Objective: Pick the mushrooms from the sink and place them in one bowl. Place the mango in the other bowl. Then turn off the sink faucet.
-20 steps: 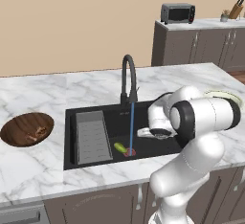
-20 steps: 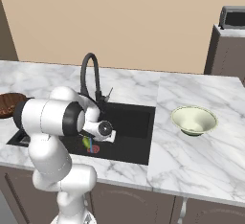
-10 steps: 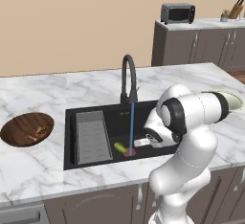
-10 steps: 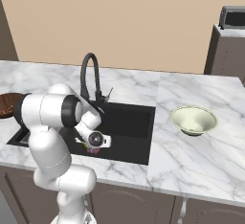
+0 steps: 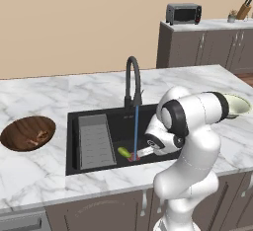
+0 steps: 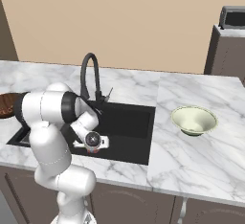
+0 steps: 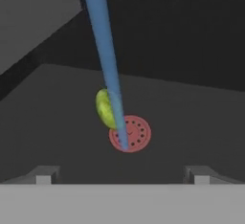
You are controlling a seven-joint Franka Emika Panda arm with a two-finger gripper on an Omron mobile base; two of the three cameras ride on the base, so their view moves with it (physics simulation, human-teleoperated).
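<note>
Yellow-green, the mango (image 7: 105, 108) lies on the floor of the black sink (image 5: 108, 116), touching the red drain (image 7: 136, 133); blue water (image 7: 107, 65) from the faucet (image 5: 132, 79) falls onto that drain. Spread wide and empty, the fingers (image 7: 122, 175) hang low in the basin; the wooden bowl (image 5: 27, 132) and the pale bowl (image 6: 194, 120) sit on the marble bench (image 5: 44, 89) at opposite ends.

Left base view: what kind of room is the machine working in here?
It looks like a home kitchen, computer-rendered. A black sink is set into a marble counter, with a tall black faucet running water. A toaster oven and a knife block sit on cabinets behind.
</note>
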